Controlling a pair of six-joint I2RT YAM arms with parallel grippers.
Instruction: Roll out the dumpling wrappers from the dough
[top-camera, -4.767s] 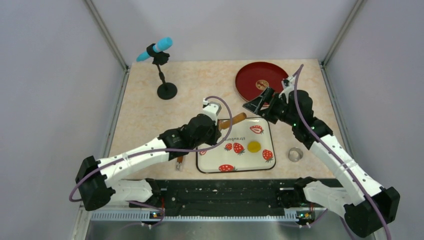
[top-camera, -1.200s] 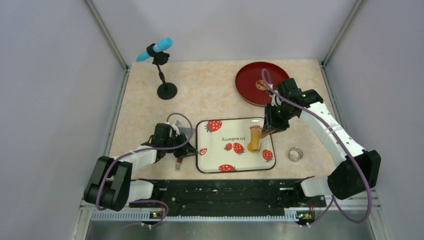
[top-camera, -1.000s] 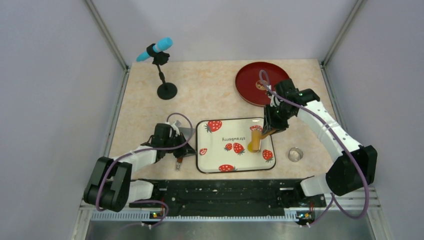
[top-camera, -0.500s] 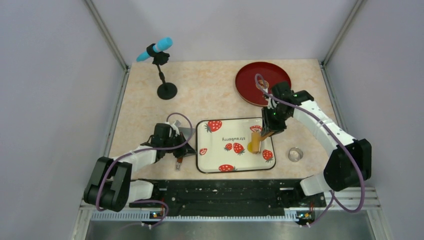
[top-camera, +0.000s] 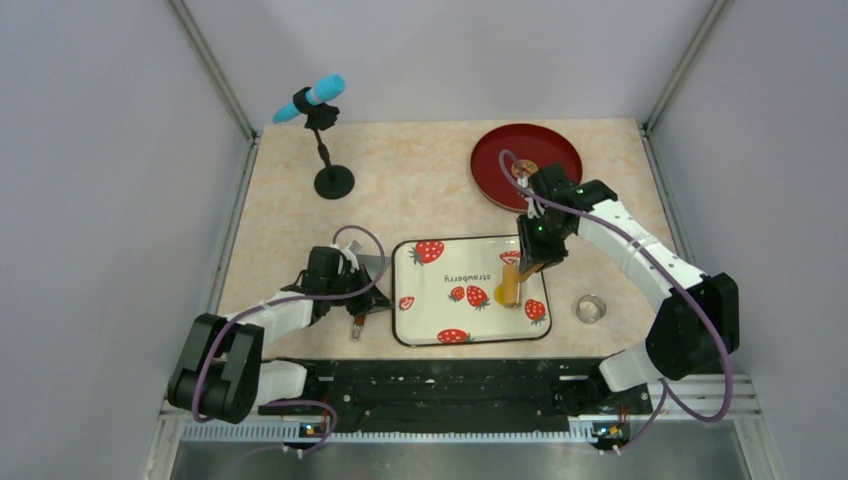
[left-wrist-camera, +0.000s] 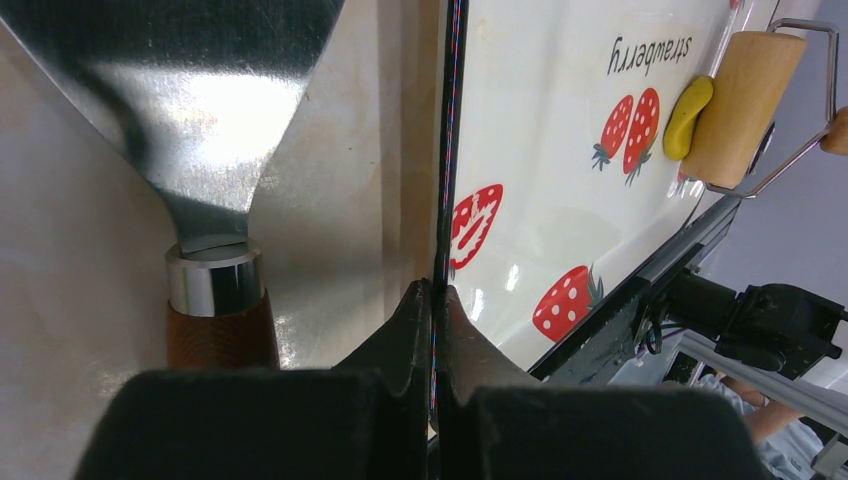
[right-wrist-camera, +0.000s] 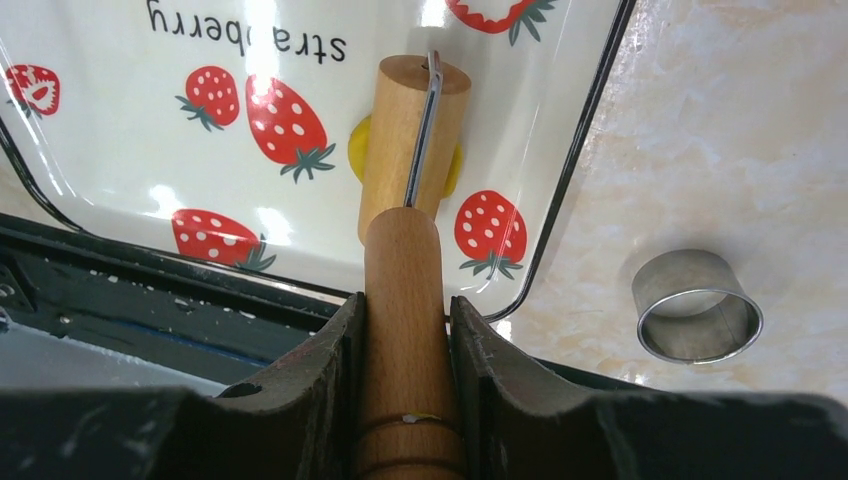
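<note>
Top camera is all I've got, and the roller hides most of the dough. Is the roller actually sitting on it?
Observer: Yes. The right wrist view shows the roller lying across the dough, with yellow peeking out on both sides.
Operator: How is the right gripper holding it?
Observer: The right gripper is shut on the roller's wooden handle, one finger pressed against each side.
Operator: And the left gripper?
Observer: The left gripper is pinching the tray by its dark rim, with a spatula lying flat beside it.
</note>
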